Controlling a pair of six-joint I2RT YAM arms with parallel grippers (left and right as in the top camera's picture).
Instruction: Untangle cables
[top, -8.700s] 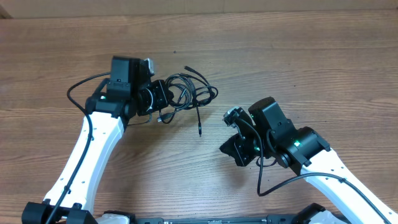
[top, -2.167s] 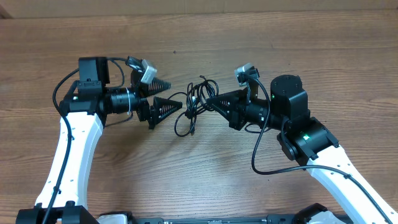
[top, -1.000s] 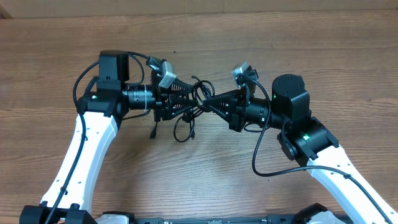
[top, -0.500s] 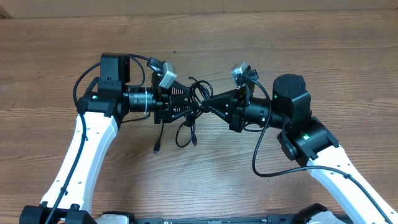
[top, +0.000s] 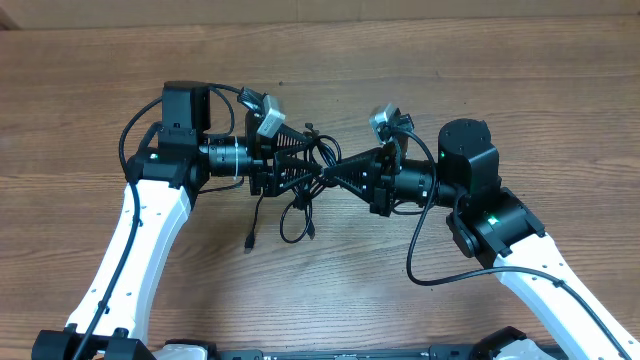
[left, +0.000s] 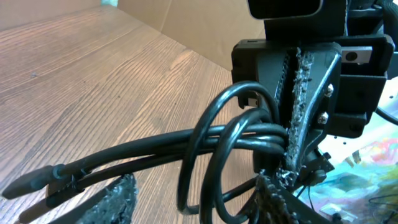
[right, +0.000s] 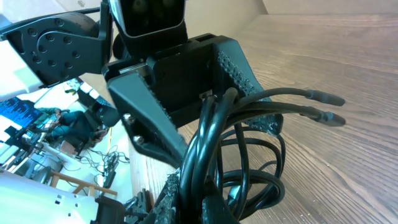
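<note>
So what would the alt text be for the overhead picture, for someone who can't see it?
A tangle of thin black cables bunches between two black grippers that meet tip to tip over a wooden table. The right gripper is shut on them; the left gripper stands open around them.

The cables (top: 300, 170) are thin black cords bunched into one tangled knot, held above the wood near the middle of the table and pinched in the right gripper (top: 326, 173). Small loops curl up from the knot and a larger loop droops below it. One strand trails down-left to a small plug end (top: 248, 244). Close up, several strands run side by side, crossed by two round loops, and two plug tips (right: 317, 96) stick out free.
</note>
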